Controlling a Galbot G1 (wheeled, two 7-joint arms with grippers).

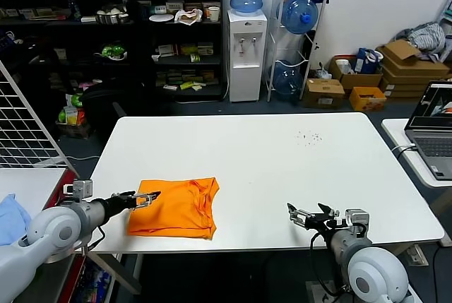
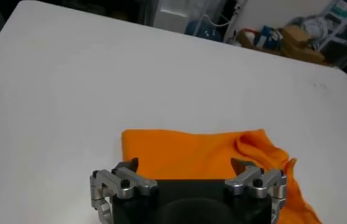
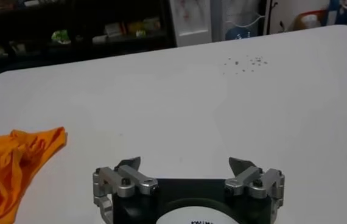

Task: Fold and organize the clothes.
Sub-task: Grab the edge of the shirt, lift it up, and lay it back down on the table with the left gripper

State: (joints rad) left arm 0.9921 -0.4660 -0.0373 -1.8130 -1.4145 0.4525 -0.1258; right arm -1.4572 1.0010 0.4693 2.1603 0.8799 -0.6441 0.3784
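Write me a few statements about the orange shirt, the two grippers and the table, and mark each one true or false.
1. The orange T-shirt lies folded on the white table. True.
2. The left gripper is clamped on the shirt. False: its jaws stand open at the shirt's edge, holding nothing.
3. The right gripper is open over bare table, apart from the shirt. True.
4. The shirt lies on the robot's right half of the table. False: it lies on the left half, near the front edge.

Both arms reach forward low, left gripper and right gripper spread wide, holding nothing.
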